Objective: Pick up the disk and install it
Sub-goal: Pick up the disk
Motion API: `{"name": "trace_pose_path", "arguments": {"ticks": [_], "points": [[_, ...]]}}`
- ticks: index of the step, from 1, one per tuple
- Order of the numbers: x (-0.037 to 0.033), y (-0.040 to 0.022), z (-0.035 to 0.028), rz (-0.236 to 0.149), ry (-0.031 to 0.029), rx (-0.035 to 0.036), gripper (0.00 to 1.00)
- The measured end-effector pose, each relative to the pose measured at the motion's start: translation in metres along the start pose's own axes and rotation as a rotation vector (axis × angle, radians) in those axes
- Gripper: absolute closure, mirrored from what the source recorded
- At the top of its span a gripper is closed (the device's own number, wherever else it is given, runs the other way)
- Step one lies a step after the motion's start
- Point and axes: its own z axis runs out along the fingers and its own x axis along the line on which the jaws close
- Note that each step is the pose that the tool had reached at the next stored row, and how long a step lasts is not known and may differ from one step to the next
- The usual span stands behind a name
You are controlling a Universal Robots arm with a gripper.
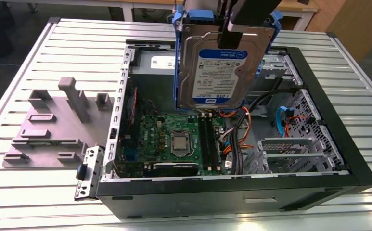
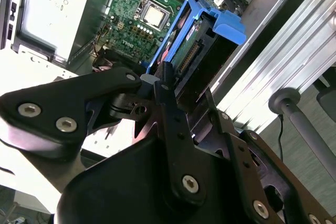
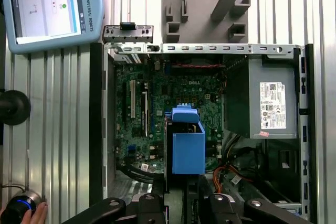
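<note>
The disk (image 1: 218, 72) hangs upright above the open computer case (image 1: 339, 144), label facing the exterior view, blue side rails along its edges. My gripper (image 1: 229, 36) is shut on its upper end. In the second wrist view the black fingers (image 2: 165, 85) clamp the disk (image 2: 202, 51), whose connector edge and blue rail show above the motherboard (image 2: 142, 14). In the first wrist view the disk (image 3: 188, 145) is seen end-on as a blue block over the middle of the case, just ahead of the gripper (image 3: 181, 195).
Inside the case lie the green motherboard (image 1: 173, 139), orange and black cables (image 1: 250, 125), a metal drive cage (image 1: 288, 149) and the grey power supply (image 3: 268, 103). A grey fixture plate (image 1: 51, 130) sits on the exterior view's left. A pendant (image 3: 47, 9) and a hand (image 3: 21, 213) are beside the table.
</note>
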Motion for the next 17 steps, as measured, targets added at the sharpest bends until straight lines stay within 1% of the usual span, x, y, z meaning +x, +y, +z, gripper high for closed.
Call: {"name": "trace_pose_path", "arguments": {"ticks": [8,17], "points": [[-0.0002,-0.0088,-0.0004,0.000,0.0000,-0.0010,0.65],[-0.0002,-0.0093,-0.0004,0.000,0.0000,-0.0010,0.65]]}}
